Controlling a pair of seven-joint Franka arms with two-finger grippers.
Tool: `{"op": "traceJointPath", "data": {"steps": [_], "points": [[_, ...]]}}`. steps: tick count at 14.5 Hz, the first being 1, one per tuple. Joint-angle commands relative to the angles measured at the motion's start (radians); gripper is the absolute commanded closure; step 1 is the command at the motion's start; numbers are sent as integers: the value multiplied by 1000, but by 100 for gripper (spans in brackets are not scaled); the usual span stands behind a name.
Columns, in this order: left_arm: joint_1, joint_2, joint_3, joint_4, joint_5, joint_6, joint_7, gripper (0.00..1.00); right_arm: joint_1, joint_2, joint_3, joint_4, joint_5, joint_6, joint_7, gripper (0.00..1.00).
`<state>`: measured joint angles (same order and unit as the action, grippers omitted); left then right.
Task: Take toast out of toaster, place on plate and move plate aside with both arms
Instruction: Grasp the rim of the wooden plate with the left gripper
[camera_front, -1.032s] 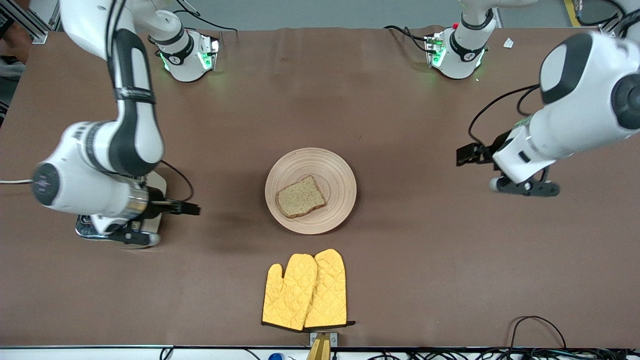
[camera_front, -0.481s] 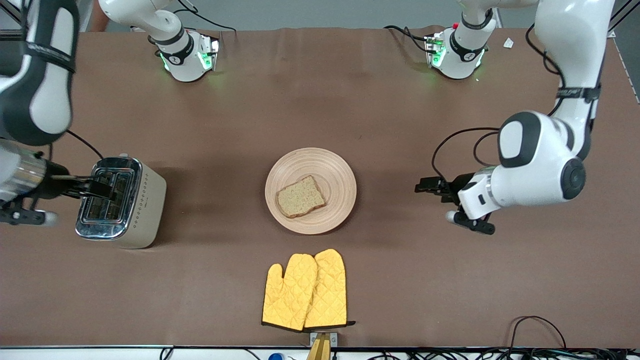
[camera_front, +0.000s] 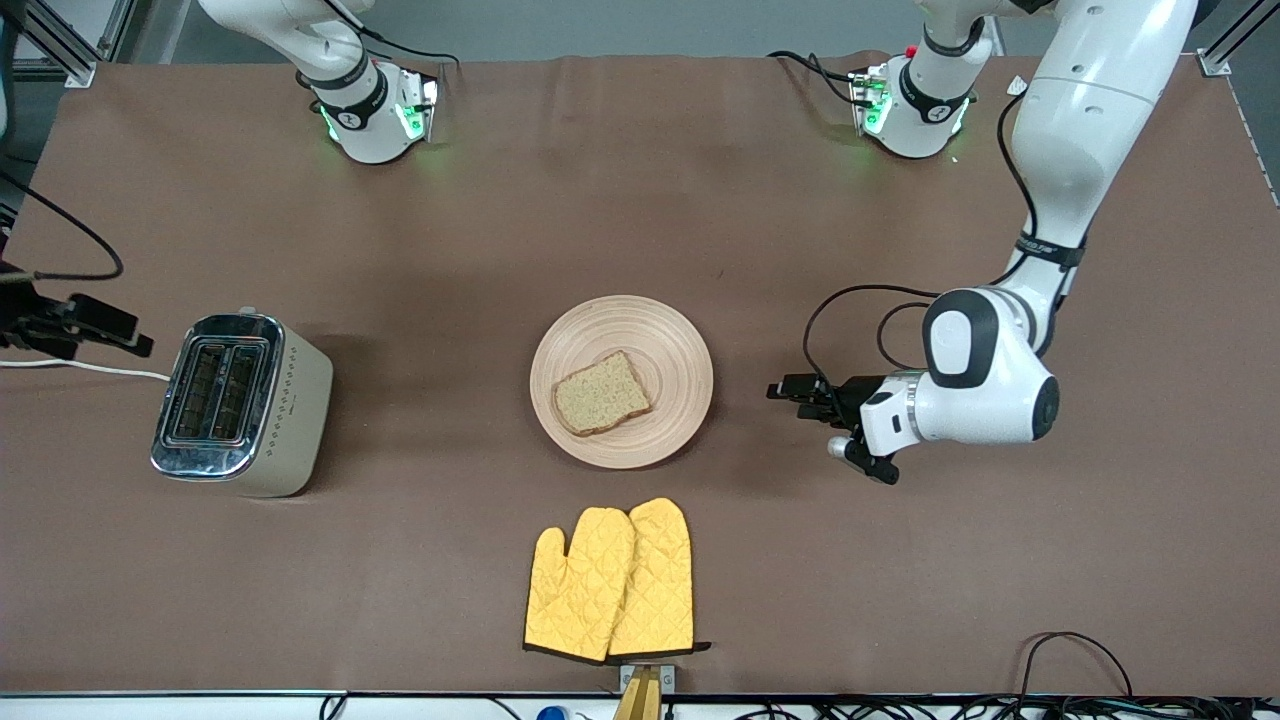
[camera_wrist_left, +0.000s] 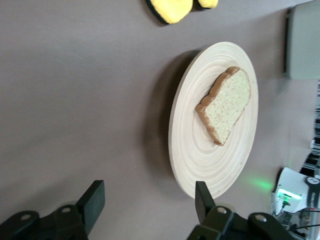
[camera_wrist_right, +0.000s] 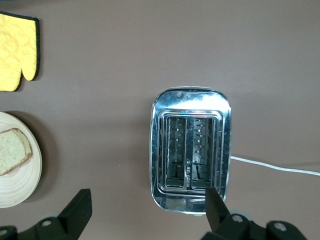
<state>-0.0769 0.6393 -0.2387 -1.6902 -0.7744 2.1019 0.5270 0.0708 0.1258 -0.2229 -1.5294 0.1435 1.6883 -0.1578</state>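
The toast (camera_front: 601, 393) lies flat on the round beige plate (camera_front: 660, 335) at the table's middle. My left gripper (camera_front: 797, 393) is open and empty, low beside the plate toward the left arm's end, a small gap from its rim. In the left wrist view the plate (camera_wrist_left: 192, 150) and toast (camera_wrist_left: 226, 104) lie just ahead of my open gripper (camera_wrist_left: 148, 202). My right gripper (camera_front: 100, 325) is open and empty, over the table at the right arm's end beside the toaster (camera_front: 240, 403). The right wrist view shows that gripper (camera_wrist_right: 147, 207), the toaster (camera_wrist_right: 191, 150), the plate (camera_wrist_right: 22, 192) and the toast (camera_wrist_right: 14, 150).
Two yellow quilted oven mitts (camera_front: 612, 580) lie nearer the front camera than the plate; they also show in the right wrist view (camera_wrist_right: 17, 50). The toaster's white cord (camera_front: 90, 368) runs toward the right arm's end. Both toaster slots look empty.
My right gripper has drawn back from over the toaster toward the right arm's end of the table. My left gripper has come down and moved closer to the plate.
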Motion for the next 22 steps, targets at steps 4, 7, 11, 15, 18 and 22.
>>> {"op": "traceJointPath", "data": {"steps": [4,7,11,15,18,22], "points": [[-1,31,-63,-54,-88,131,68,35,-91,-140,99,-61,-103,-74,69,0],[-3,43,-93,-80,-89,185,68,39,-193,-143,215,-57,-105,-105,66,0],[-15,79,-142,-83,-157,263,68,44,-195,-134,212,-3,-90,-145,58,0],[-38,99,-143,-88,-224,279,70,52,-172,-134,211,17,-108,-147,69,0],[-46,117,-143,-88,-269,279,70,59,-172,-134,209,14,-149,-154,67,0],[-49,141,-143,-88,-313,279,108,67,-149,-138,209,0,-176,-157,92,0]]}}
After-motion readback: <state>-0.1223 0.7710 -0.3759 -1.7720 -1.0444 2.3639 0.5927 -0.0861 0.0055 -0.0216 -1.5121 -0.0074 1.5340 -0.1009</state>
